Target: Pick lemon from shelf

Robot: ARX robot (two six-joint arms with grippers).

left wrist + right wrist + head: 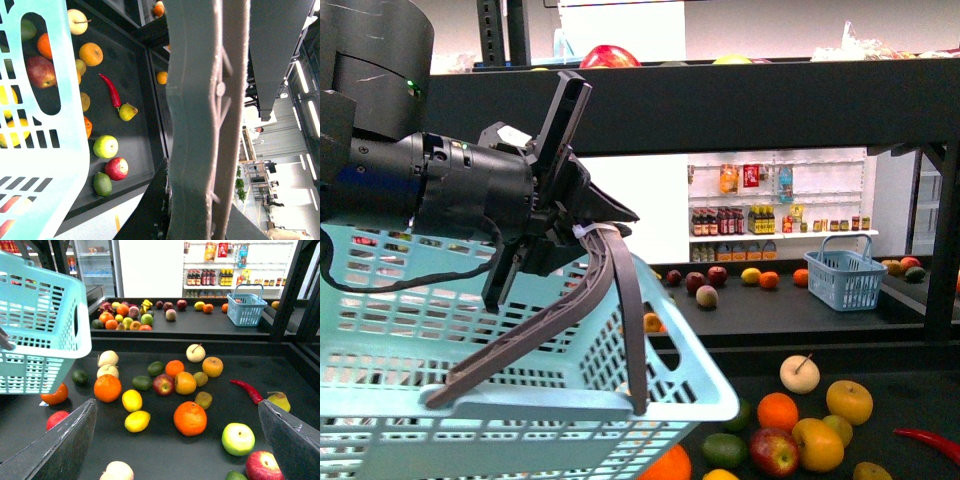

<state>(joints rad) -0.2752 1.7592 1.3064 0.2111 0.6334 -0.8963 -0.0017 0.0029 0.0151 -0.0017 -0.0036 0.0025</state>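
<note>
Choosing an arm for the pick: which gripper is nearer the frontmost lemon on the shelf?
Right. The right gripper hangs open over the shelf, the lemon just ahead between its fingers. The left gripper is shut on the basket handle, higher and further left.

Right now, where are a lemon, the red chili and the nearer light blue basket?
lemon (137, 421), right wrist view, middle of its yellow skin.
red chili (247, 391), right wrist view, middle of its curved body.
basket (703, 385), front view, on its solid top rim near the corner.
</note>
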